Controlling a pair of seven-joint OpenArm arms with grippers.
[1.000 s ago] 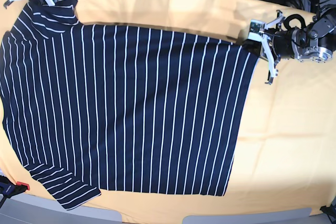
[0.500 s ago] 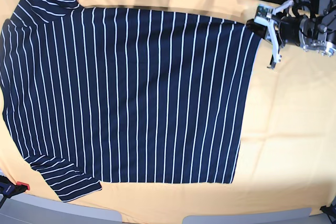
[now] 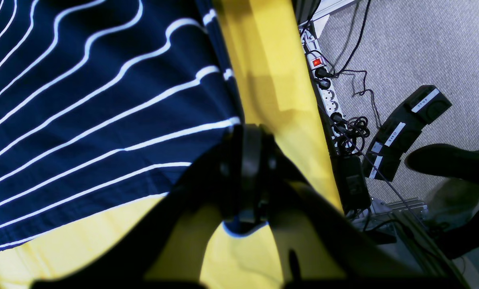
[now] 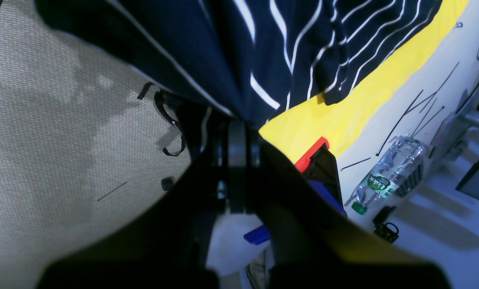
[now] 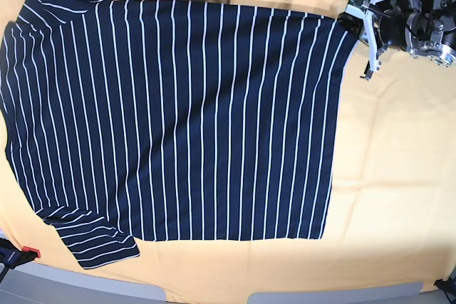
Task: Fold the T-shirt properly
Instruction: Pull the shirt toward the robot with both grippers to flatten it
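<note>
T-shirt [image 5: 178, 119] is held up along its far side over the yellow table cover [image 5: 385, 176], near sleeve at the front left corner. Left gripper [image 3: 245, 172]: jaws shut on the hem corner at the table's far right edge. Right gripper [image 4: 237, 168]: jaws shut on the far sleeve, far left. Power strip [image 3: 323, 86] on the floor beyond.

bench [image 5: 385, 197]: covered edge to edge in yellow-orange cloth, bare along its right side. on it: one t-shirt [image 5: 178, 119], dark navy with white pinstripes, held up along its far side, one short sleeve at the near left corner, hem toward the right.
</note>
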